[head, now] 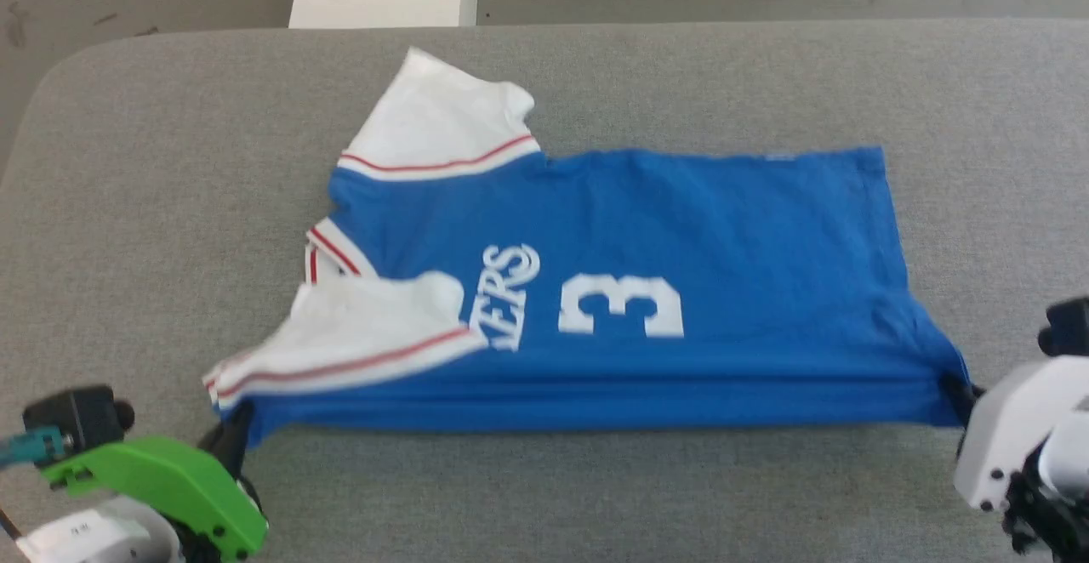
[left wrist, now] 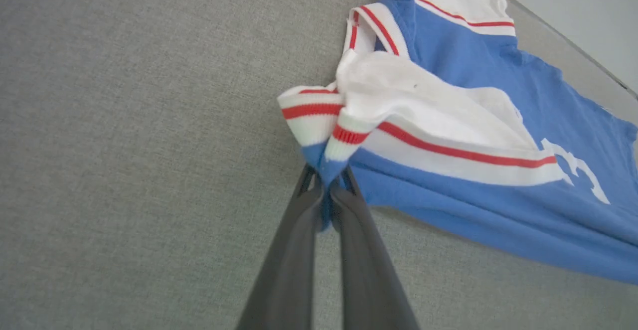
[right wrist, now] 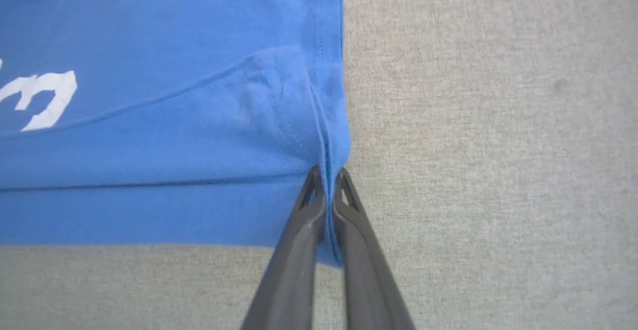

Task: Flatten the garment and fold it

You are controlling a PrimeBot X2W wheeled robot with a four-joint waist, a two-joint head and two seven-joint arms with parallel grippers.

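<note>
Logged left gripper (head: 234,435) near front-left corner of the surface (head: 595,495), pinching a shoulder corner of the garment (head: 681,231) beneath the doubled-over white sleeve (head: 366,333). Found garment mid-surface, chest up (far sleeve (head: 438,121) splayed toward back edge). Logged right gripper (head: 961,397), front right, clamped on hem corner. Probably gripped at both ends to tension the near edge for folding.

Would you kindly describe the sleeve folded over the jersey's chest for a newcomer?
A blue jersey lies on the grey table, collar toward the robot's left. The sleeve is the white, red-striped one at its near edge. Unlike the far sleeve, spread on the table, it lies over the blue chest, overlapping the lettering.
</note>
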